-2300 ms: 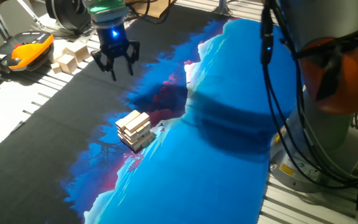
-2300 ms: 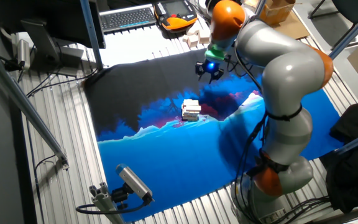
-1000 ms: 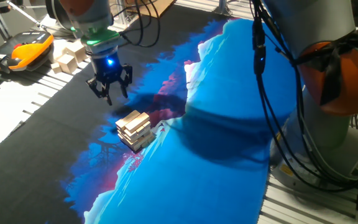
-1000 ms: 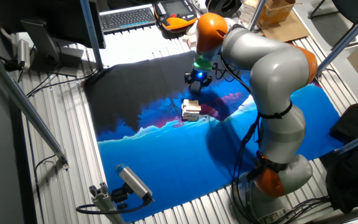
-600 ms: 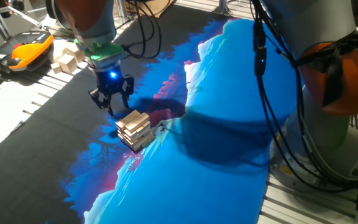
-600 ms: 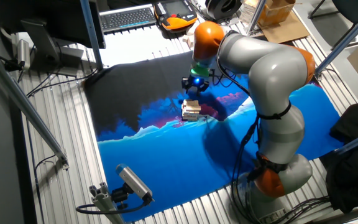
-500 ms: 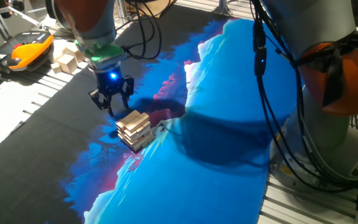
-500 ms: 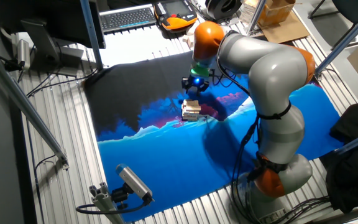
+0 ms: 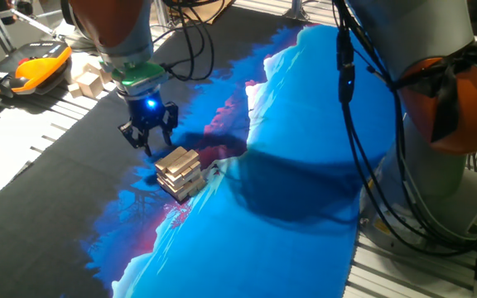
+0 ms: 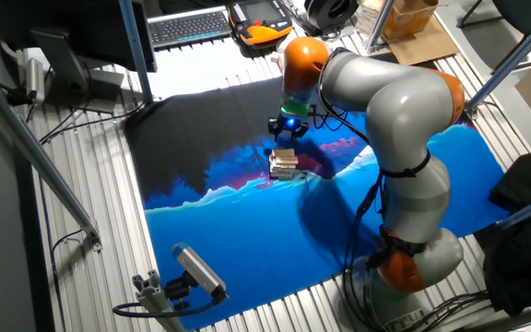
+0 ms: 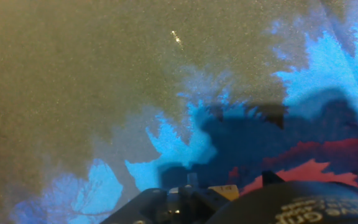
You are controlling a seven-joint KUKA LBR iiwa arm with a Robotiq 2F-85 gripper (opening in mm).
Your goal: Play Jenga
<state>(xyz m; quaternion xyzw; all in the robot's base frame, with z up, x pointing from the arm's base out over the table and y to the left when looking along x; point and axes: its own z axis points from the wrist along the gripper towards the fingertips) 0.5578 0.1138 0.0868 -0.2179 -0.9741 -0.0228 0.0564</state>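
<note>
Fingertips of the tool [image 9: 148, 146] are hard for us to separate against the dark cloth [image 9: 81, 157]; the prongs look spread apart with nothing between them, so we read the tool as open and empty. From the hand view we get only the cloth's blue-and-red print and a dark piece of the hand's own housing along the bottom edge, with a bit of the Jenga showing there. In the other fixed view the tool [image 10: 286, 132] is small and partly merged with the arm's shadow.

We see the Jenga [image 9: 178, 171] standing on the cloth where black meets blue, a low stack of pale blocks with layers slightly askew, and the tool just beside its far side, apart from it as far as we can tell. Open cloth lies all around the stack, and the bench's [image 9: 7, 165] ribbed metal shows past the cloth's edge on the left. Loose wooden blocks [image 9: 89, 76] and an orange pendant [image 9: 38, 66] sit well apart at the upper left.

The arm [image 10: 385, 101] bends over the cloth, wrist pointing the tool steeply down.
</note>
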